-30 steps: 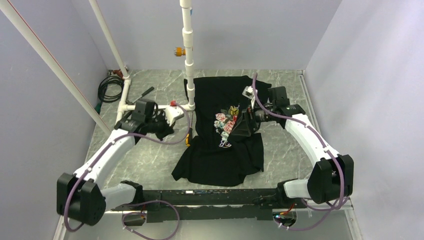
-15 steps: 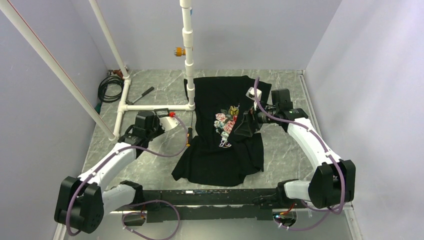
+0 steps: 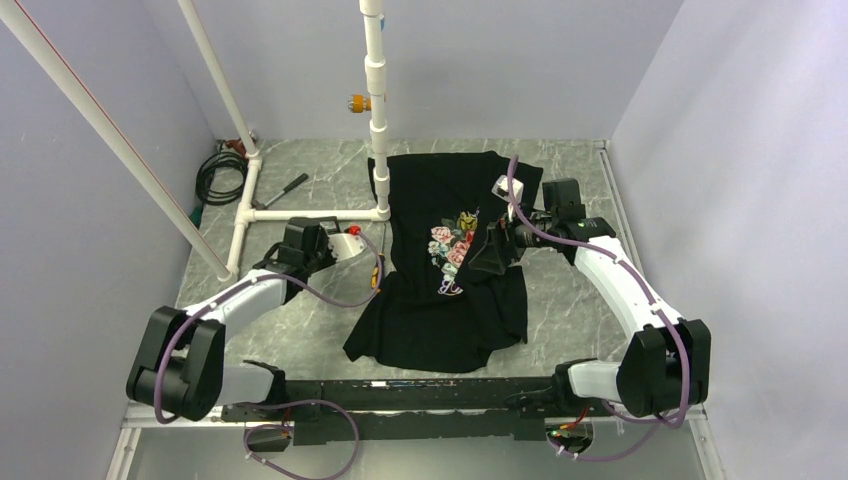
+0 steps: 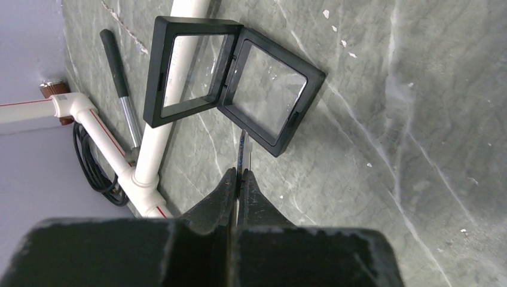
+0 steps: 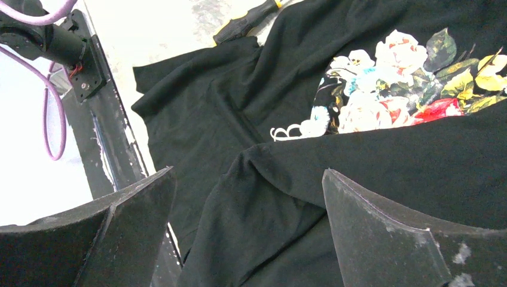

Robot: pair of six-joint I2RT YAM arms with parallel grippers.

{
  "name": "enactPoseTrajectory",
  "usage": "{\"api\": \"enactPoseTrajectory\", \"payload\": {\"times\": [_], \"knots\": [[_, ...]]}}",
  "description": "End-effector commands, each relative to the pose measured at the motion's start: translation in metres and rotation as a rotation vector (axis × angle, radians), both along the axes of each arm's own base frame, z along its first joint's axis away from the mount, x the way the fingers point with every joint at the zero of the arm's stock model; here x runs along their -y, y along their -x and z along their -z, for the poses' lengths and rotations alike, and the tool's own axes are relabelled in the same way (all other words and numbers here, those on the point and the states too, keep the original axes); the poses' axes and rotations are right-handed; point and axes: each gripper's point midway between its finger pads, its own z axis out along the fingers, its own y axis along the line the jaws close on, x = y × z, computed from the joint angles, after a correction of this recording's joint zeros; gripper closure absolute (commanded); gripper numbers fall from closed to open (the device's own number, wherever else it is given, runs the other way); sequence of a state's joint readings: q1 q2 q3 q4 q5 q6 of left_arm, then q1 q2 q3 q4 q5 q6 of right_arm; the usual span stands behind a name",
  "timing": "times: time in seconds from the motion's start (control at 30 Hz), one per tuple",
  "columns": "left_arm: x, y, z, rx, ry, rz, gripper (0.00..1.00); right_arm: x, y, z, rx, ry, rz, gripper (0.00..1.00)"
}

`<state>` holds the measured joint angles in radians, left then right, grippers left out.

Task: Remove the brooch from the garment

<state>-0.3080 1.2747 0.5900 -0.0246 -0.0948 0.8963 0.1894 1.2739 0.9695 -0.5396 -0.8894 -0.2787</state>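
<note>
The garment [image 3: 450, 260] is a black T-shirt with a rose print, lying in the middle of the table; it also fills the right wrist view [image 5: 370, 161]. My left gripper [image 4: 241, 173] is shut on a thin flat thing seen edge-on, which I take for the brooch [image 4: 243, 149]. It is held just above an open black display case [image 4: 239, 78] with clear film. My right gripper [image 5: 248, 172] is open over a raised fold at the shirt's right side, below the print [image 5: 394, 84]. No brooch shows on the shirt.
A white pipe frame [image 3: 378, 110] stands at the back, its foot beside the case [image 3: 345, 242]. A yellow-and-black screwdriver [image 3: 377, 272] lies at the shirt's left edge. A black cable coil [image 3: 215, 175] and a hand tool [image 3: 285, 190] lie at the back left.
My left arm has folded lower and drawn its gripper down toward the open case. My right gripper shifted slightly right and stays over the shirt.
</note>
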Motion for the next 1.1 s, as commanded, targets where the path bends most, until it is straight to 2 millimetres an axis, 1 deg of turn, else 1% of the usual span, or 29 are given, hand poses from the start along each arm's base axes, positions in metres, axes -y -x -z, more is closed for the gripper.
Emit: {"api": "enactPoseTrajectory", "payload": {"times": [0.0, 0.23, 0.53, 0.63, 0.77, 0.87, 1.07], "knots": [[0.009, -0.027, -0.023, 0.091, 0.004, 0.024, 1.00, 0.000, -0.004, -0.009, 0.061, -0.003, -0.004, 0.06], [0.012, -0.042, -0.014, 0.082, -0.016, 0.027, 1.00, 0.001, -0.003, -0.007, 0.057, -0.002, -0.004, 0.06], [0.012, -0.058, -0.009, 0.108, -0.053, 0.027, 1.00, 0.000, -0.002, -0.003, 0.044, -0.002, -0.015, 0.06], [0.011, -0.060, -0.004, 0.102, -0.067, 0.031, 1.00, 0.000, -0.003, -0.004, 0.047, -0.005, -0.013, 0.07], [0.014, -0.060, 0.001, 0.081, -0.066, 0.041, 0.95, 0.000, -0.003, -0.001, 0.034, 0.000, -0.017, 0.07], [0.012, -0.062, 0.003, 0.085, -0.071, 0.028, 0.95, -0.001, -0.004, -0.003, 0.035, -0.002, -0.019, 0.07], [0.015, -0.061, 0.011, 0.056, -0.057, 0.030, 0.89, -0.001, -0.004, -0.002, 0.034, -0.002, -0.020, 0.07]]}}
